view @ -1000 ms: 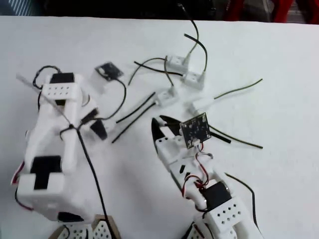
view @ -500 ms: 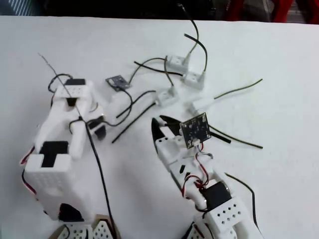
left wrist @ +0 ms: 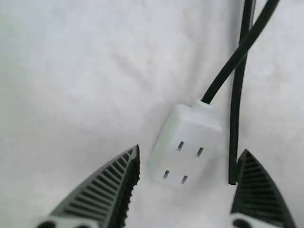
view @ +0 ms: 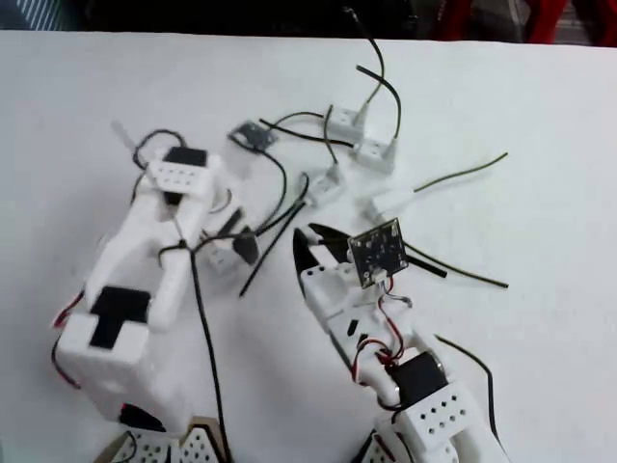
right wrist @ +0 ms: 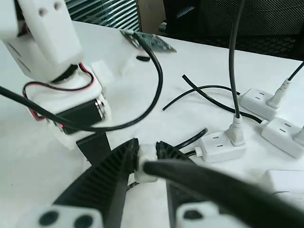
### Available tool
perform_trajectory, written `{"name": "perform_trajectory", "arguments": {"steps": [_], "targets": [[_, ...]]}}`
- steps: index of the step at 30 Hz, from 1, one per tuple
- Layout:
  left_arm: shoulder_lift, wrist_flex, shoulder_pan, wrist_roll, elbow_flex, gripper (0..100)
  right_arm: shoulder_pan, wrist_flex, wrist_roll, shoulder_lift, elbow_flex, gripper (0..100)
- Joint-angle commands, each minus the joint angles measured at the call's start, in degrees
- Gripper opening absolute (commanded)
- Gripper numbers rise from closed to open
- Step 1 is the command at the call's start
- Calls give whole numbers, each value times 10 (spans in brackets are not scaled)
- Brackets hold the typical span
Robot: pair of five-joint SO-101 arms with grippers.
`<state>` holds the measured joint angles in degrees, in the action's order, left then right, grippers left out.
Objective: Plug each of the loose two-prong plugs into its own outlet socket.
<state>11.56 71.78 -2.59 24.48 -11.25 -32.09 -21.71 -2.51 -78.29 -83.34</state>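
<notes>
My left gripper [left wrist: 190,154] is open, its two ribbed fingers standing either side of a white outlet socket [left wrist: 187,145] with two pairs of slots and a black cable. In the high view that gripper [view: 234,239] sits left of centre. My right gripper [right wrist: 147,148] is shut on a white two-prong plug [right wrist: 145,166] whose thick black cable runs back toward the camera; in the high view it [view: 310,243] is at the table's middle. Three more white sockets [view: 344,120] [view: 374,151] [view: 323,185] lie behind; the nearest one [right wrist: 221,145] has a plug in it.
Another white socket [view: 390,203] with a dark cable lies right of the others. Black cables [view: 275,227] cross between the two grippers. The left arm's white body [right wrist: 52,47] stands close beside my right gripper. The white table [view: 540,96] has room at the far right.
My left arm has swung to the right toward the middle of the table, and the black cables beside it shifted the same way. The right arm has kept still.
</notes>
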Motion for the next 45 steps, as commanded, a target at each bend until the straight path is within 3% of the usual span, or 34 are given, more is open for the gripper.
{"name": "perform_trajectory", "arguments": {"steps": [1,7,11,22,28,33,45], "targets": [[-105,25,26,15,18,325,6,7,1,0,9,17],[-223,76,95,14,16,324,2,7,1,1,9,17],[-284,51,149,17,-48,324,-2,7,1,1,6,17],[-509,-229,249,11,-437,324,-99,-17,1,2,10,17],[-580,-305,253,-29,-575,324,-155,-23,1,12,25,17],[-589,-359,255,-41,-622,324,-166,-18,1,115,85,17],[-585,-361,285,-41,-625,324,-167,-18,1,500,344,17]]}}
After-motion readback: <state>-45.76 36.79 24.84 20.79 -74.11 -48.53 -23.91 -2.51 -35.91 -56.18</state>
